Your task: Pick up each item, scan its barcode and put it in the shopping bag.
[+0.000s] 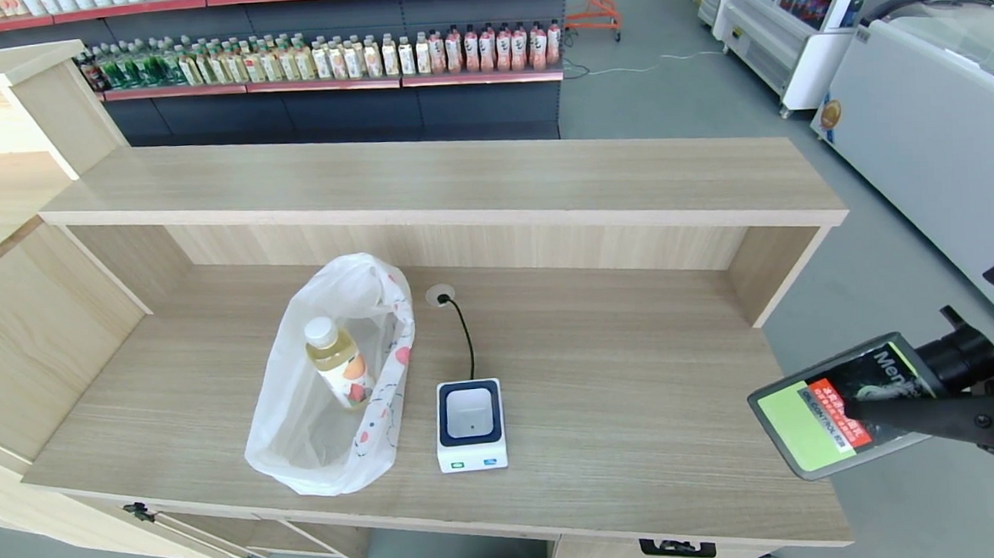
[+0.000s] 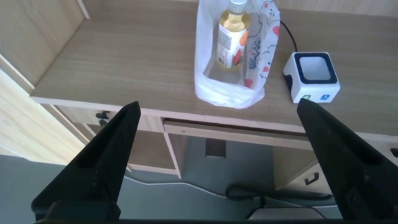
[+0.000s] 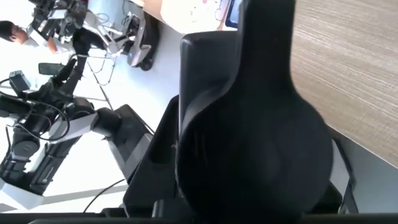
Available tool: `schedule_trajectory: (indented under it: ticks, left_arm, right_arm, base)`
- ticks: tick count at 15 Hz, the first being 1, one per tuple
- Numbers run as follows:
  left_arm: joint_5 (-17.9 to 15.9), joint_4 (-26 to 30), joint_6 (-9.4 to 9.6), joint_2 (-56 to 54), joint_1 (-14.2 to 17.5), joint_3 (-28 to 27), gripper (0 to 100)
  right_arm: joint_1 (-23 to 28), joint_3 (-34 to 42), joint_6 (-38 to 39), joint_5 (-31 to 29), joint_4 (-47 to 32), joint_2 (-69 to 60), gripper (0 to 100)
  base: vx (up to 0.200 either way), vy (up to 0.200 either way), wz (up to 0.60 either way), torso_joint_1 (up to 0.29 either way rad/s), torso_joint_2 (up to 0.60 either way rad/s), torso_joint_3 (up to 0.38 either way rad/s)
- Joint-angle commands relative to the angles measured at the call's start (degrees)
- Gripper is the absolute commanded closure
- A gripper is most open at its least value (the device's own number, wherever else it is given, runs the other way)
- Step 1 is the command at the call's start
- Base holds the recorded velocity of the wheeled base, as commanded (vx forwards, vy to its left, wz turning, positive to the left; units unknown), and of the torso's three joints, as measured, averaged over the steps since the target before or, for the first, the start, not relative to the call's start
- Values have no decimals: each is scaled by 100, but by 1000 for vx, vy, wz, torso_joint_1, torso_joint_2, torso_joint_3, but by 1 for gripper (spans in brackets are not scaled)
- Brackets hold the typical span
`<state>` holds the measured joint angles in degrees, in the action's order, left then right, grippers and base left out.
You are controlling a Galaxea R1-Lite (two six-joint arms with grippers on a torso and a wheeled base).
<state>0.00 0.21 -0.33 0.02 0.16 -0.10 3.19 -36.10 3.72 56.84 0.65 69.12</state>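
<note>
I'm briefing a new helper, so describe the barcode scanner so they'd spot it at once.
On the wooden counter, look beside the white shopping bag, to its right. The scanner is the small white box with a dark-framed window on top, the only thing with a black cable trailing from it.

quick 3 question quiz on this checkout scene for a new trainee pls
1. True or false: the bottle is inside the shopping bag.
2. What is the right gripper holding? A) a second bottle B) a flat green and black packet C) nothing
3. Fill in: on the counter, the scanner sits to the robot's ____ of the shopping bag.

Key: 1 true; 2 A; 3 right
</note>
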Motion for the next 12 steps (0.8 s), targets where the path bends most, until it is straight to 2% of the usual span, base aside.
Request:
schedule_trajectory:
  ticks: [1,4,6,8,10,11,12]
  left_arm:
    - [0,-12,-20,-2,2,1,0]
    - [0,-3,-11,-2,2,1,0]
    - [0,-3,-11,-2,2,1,0]
    - [0,-3,-2,-2,2,1,0]
    - [0,-3,-2,-2,2,1,0]
    - [0,-3,15,-2,2,1,0]
    - [0,-3,24,-2,2,1,0]
  right_arm:
    - [-47,-126,-3,2,14,93,100]
    - [-152,-152,-11,-33,94,269,100]
    - [-196,-170,-47,-411,138,453,100]
    - [-275,-108,-47,-947,656,884,100]
    - [-284,-99,-47,-1044,779,989,100]
    - [-293,-73,-47,-1264,1403,1569,100]
    - [-346,-73,-47,-1316,1526,1754,100]
  base:
    - [0,200,0,2,-2,7]
    - [0,200,0,1,1,-1]
    - [0,200,0,0,7,2]
    - [0,200,0,5,0,0]
    - [0,200,0,0,5,5]
    - [0,0,0,0,0,0]
    - [0,0,0,0,0,0]
